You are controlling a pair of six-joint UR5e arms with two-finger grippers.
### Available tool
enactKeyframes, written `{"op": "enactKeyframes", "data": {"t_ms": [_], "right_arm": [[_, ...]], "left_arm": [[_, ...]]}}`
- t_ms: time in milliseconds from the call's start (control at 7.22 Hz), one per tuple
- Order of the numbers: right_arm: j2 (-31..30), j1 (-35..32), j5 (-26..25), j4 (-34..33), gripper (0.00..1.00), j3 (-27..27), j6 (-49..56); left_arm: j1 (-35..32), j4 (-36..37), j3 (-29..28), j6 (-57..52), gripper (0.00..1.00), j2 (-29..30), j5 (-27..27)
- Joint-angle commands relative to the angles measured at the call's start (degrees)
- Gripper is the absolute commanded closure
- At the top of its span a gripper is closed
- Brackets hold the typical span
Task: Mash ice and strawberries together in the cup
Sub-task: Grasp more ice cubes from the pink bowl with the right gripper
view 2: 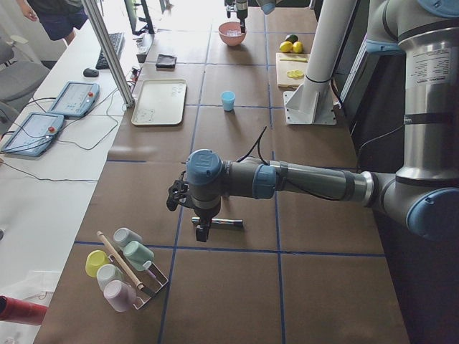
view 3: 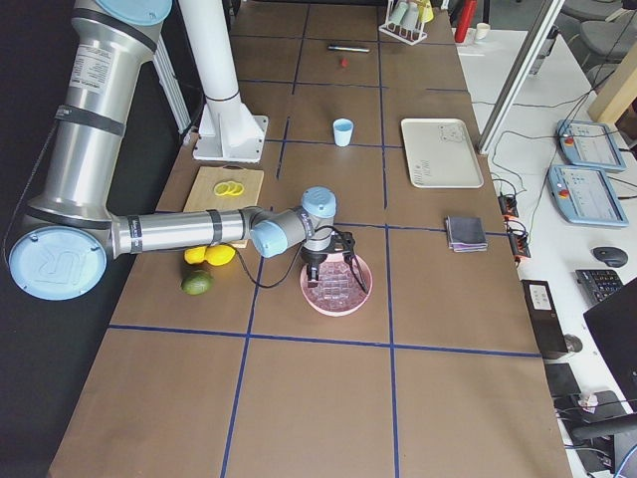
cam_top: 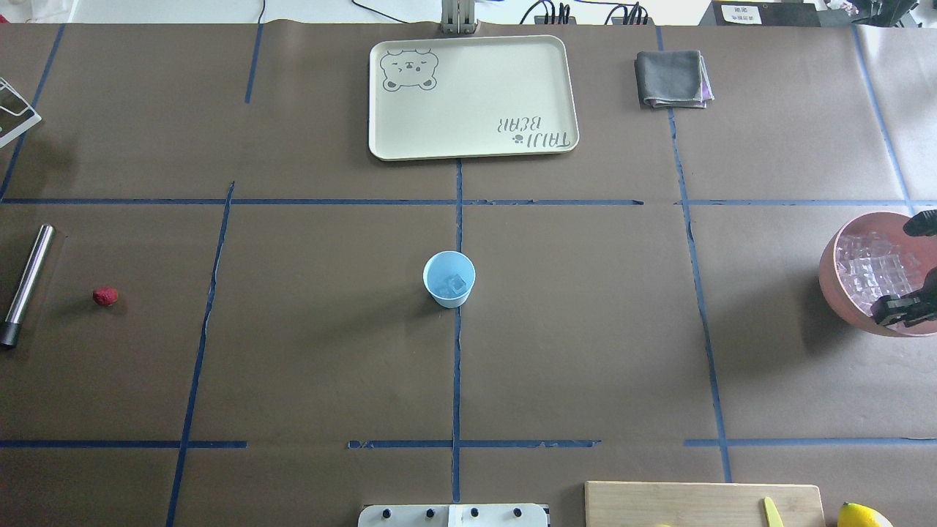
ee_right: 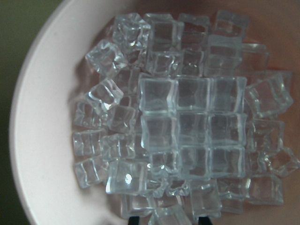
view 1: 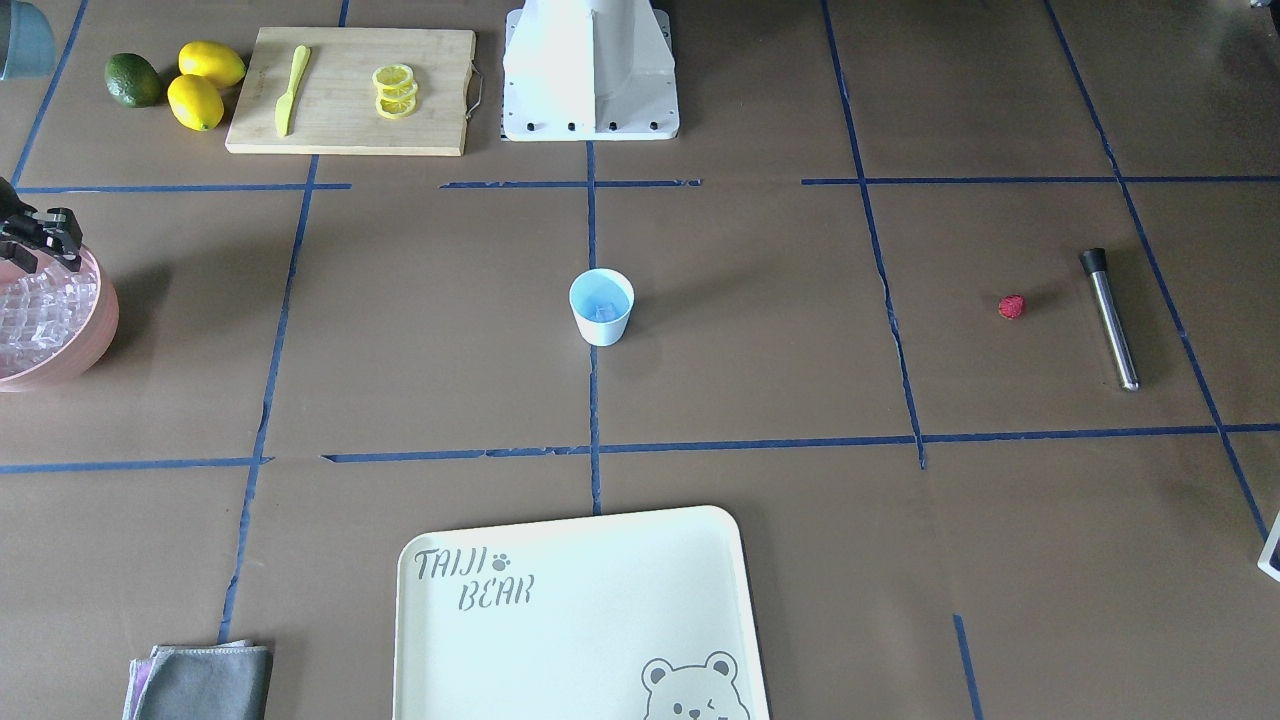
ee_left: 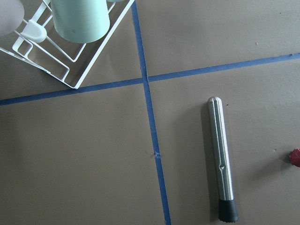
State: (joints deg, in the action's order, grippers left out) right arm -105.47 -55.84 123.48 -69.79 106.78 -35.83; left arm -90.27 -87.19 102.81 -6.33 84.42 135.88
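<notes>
The light-blue cup (view 1: 601, 307) (cam_top: 449, 279) stands upright at the table's centre with an ice cube in it. More ice (ee_right: 187, 122) fills the pink bowl (cam_top: 842, 285) (view 1: 95, 340) at the table's right end. My right gripper (cam_top: 908, 267) (ee_right: 168, 220) hangs open just over that ice, holding nothing. The strawberry (view 1: 1011, 306) (cam_top: 105, 296) lies on the table at the left end, beside a steel muddler (ee_left: 221, 164) (cam_top: 25, 284). My left gripper (view 2: 202, 229) hovers above the muddler; I cannot tell whether it is open or shut.
A cream tray (cam_top: 472, 143) lies at the far middle with a grey cloth (cam_top: 672, 79) to its right. A cutting board (view 1: 350, 130) holds lemon slices and a yellow knife; lemons (view 1: 205, 85) and an avocado (view 1: 133, 80) lie beside it. A cup rack (ee_left: 70, 61) stands at the left end.
</notes>
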Motion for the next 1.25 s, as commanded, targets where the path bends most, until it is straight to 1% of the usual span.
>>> {"op": "enactKeyframes", "data": {"t_ms": [0,138,277,415,554,692,831,969,1108], "right_arm": [[0.09,0.56,-0.52,0.00,0.49,-0.95,0.06],[0.17,0.82,-0.78,0.00,0.49,-1.05,-0.03],[0.17,0.82,-0.79,0.00,0.52,-1.05,-0.03],[0.17,0.91,-0.70,0.00,0.58,-1.05,-0.03],[0.52,0.91,-0.61,0.00,0.71,-1.05,0.06],[0.87,0.83,-0.52,0.00,0.87,-0.96,0.24],[0.88,0.82,-0.52,0.00,0.94,-0.87,0.41],[0.88,0.82,-0.52,0.00,0.97,-0.61,0.41],[0.88,0.74,-0.52,0.00,0.97,-0.61,0.41]], "left_arm": [[0.00,0.00,0.37,0.00,0.00,-0.13,0.00],[0.00,0.00,0.46,0.00,0.00,-0.13,0.00],[0.00,0.00,0.54,0.00,0.00,-0.13,0.00],[0.00,0.09,0.54,0.00,0.00,-0.13,0.00],[0.00,0.09,0.54,0.00,0.00,-0.13,0.00],[0.00,0.09,0.54,0.00,0.00,-0.13,0.00],[0.00,0.09,0.54,0.00,0.00,-0.13,0.00],[0.00,0.09,0.54,0.00,0.00,-0.13,0.00],[0.00,0.09,0.54,0.00,0.00,-0.13,0.00]]}}
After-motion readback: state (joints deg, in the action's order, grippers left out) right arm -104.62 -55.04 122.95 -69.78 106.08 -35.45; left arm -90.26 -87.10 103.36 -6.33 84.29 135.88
